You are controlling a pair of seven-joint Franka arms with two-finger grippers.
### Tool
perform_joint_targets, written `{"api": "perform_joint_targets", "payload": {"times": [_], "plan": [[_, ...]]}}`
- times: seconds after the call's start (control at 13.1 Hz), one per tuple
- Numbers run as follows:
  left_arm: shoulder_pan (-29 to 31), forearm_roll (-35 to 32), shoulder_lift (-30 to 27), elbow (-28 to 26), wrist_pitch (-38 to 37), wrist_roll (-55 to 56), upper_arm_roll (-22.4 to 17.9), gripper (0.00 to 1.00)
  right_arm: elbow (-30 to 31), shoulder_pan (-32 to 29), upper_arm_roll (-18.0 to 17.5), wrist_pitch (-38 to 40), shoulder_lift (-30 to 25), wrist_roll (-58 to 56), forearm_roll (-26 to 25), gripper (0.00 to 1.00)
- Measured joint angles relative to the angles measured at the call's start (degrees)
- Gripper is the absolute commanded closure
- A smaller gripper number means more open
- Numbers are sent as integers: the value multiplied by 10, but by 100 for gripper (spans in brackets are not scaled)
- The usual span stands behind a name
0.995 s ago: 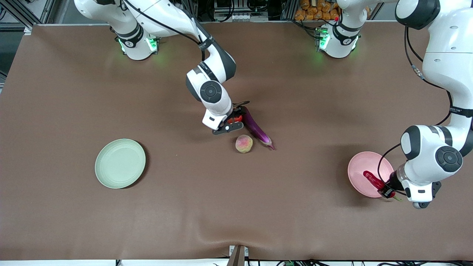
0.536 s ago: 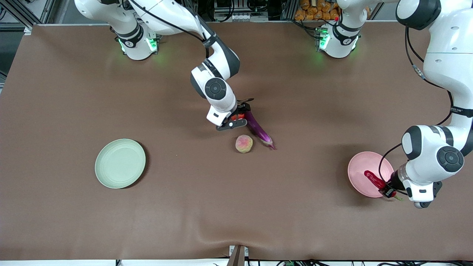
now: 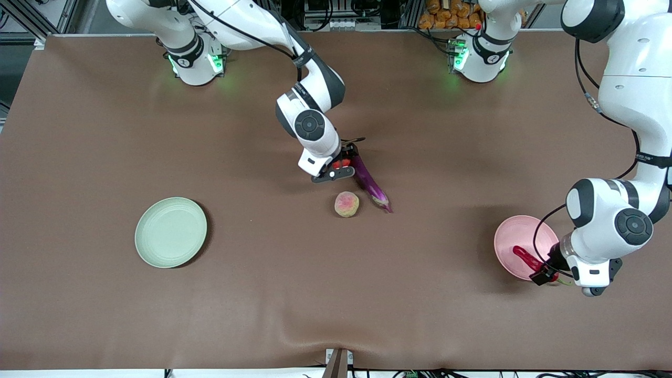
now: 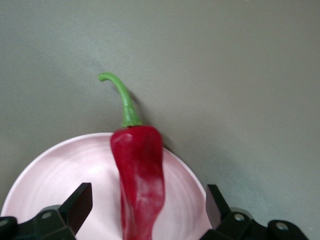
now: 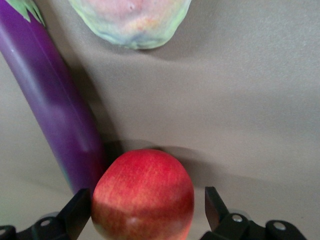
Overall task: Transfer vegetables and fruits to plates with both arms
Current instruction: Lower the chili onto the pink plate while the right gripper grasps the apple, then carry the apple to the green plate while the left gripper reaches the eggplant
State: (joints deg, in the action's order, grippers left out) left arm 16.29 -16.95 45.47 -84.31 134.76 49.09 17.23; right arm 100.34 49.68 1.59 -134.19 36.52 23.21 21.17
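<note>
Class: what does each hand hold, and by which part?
Nothing is held. The left hand stands open astride the chili pepper on the pink plate; right hand open astride the apple.

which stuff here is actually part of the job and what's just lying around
Part of the job:
- chili pepper, lying on the pink plate
- apple
- eggplant
- peach
- green plate
- left gripper
- right gripper

Just lying about:
- orange items past the table's edge
</note>
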Motion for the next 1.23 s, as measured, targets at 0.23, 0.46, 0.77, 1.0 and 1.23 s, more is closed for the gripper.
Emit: {"api": "perform_joint_targets", "payload": {"times": [0.23, 0.46, 0.77, 1.0, 1.23], "plan": [[-43, 0, -28, 7, -48, 2, 7, 0, 0, 7, 0, -10, 7, 0, 6, 71], [-75, 2, -66, 2, -128, 81, 40, 0, -1, 8, 4, -9, 7, 1, 11, 89], [-85, 2, -77, -30, -140, 235, 116, 0, -15, -51, 18, 91, -45, -12, 12, 89], [-130, 2, -76, -50, -139, 320, 122, 0, -16, -145, 22, 158, -99, -42, 10, 89], [-174, 2, -75, -77, -102, 409, 124, 0, -14, -246, 26, 195, -109, -142, 8, 89]]}}
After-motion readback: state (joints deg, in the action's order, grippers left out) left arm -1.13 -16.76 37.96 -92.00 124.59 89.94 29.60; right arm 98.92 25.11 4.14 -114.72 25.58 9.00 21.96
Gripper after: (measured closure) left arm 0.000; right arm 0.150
